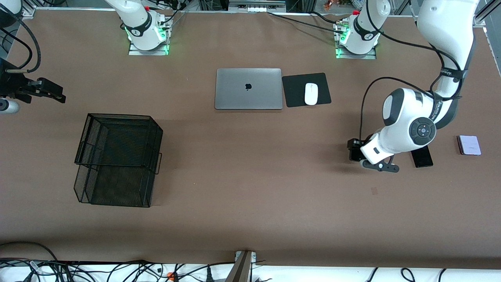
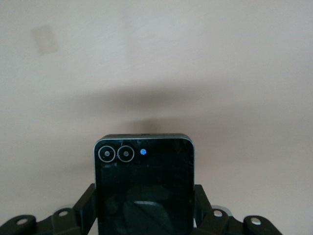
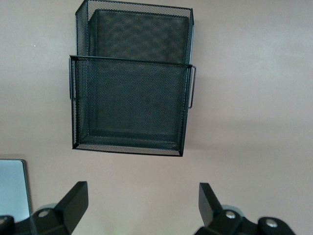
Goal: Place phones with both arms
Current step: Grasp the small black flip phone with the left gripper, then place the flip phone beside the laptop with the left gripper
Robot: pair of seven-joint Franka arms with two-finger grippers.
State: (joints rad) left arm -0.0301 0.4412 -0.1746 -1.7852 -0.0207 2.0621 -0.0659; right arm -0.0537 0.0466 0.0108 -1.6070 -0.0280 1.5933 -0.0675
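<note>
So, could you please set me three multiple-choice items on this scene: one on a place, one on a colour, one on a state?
1. The white mouse lies on:
A the laptop
B a black pad
C the mesh tray

2. The phone nearest the left arm's end of the table is:
A lavender
B red
C green

3. The left claw is:
A wide open
B shut on the squarish black phone
C holding the mouse

Answers: 1 B, pad beneath it; 2 A, lavender phone sits there; 3 B, fingers flank the phone.

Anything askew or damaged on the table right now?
Nothing stands out. The left end effector is shut on the squarish black phone; the slim black phone and lavender phone lie flat nearby, undamaged.
</note>
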